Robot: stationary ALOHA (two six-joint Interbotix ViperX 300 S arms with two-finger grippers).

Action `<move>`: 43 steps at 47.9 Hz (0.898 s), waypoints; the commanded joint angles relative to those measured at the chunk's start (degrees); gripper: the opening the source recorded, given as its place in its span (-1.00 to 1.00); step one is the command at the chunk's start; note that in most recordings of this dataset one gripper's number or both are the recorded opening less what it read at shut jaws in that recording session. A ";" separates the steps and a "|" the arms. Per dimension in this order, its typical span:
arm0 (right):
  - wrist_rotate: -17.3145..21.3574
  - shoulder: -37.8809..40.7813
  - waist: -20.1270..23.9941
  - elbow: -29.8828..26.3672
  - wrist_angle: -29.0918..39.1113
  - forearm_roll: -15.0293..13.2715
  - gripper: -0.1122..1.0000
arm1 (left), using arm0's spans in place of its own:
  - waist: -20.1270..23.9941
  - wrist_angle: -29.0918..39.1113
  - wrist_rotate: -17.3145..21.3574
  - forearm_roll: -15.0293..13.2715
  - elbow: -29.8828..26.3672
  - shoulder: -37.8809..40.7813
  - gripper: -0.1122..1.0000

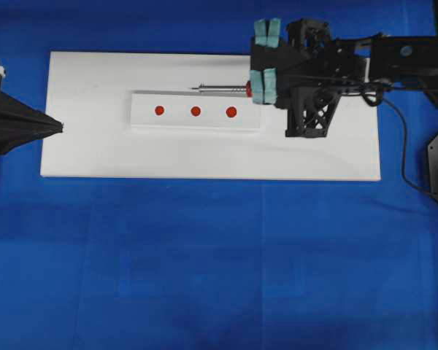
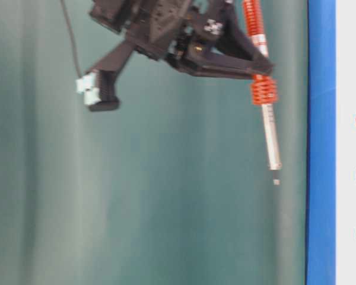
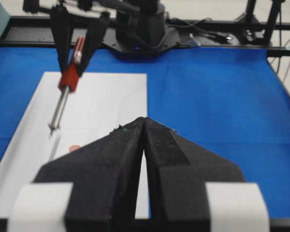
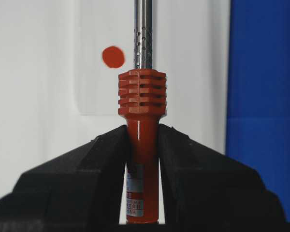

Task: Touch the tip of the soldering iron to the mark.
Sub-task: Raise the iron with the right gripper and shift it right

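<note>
The right gripper (image 4: 142, 145) clamps the soldering iron (image 4: 142, 104) by its handle, held above the white board. The tip (image 1: 195, 89) touches no mark (image 1: 231, 111); contact remains outstanding.

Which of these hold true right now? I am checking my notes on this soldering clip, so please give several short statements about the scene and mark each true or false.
1. The right gripper is clamped on the red-orange handle of the slim soldering iron. True.
2. The raised white strip carries four red dots. False: three show.
3. The left gripper holds the iron. False: it is shut and empty at the board's far end.
4. The iron's dark metal tip rests on a red dot. False: it is off the dots.
5. The flat white board lies on a blue cloth. True.
</note>
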 commanded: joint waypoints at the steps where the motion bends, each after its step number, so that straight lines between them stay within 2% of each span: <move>1: 0.09 -2.46 -0.09 -2.02 0.79 -0.53 -0.68 | -0.09 -0.35 0.00 0.09 -0.70 0.26 -0.79; 23: 0.26 -3.78 -0.09 -1.58 2.02 -1.05 -0.68 | -0.09 -0.35 0.00 0.09 -0.70 0.26 -0.79; 43: 0.70 -11.60 -0.35 6.06 3.43 -1.14 -0.68 | -0.09 -0.44 0.00 0.09 -0.70 0.26 -0.79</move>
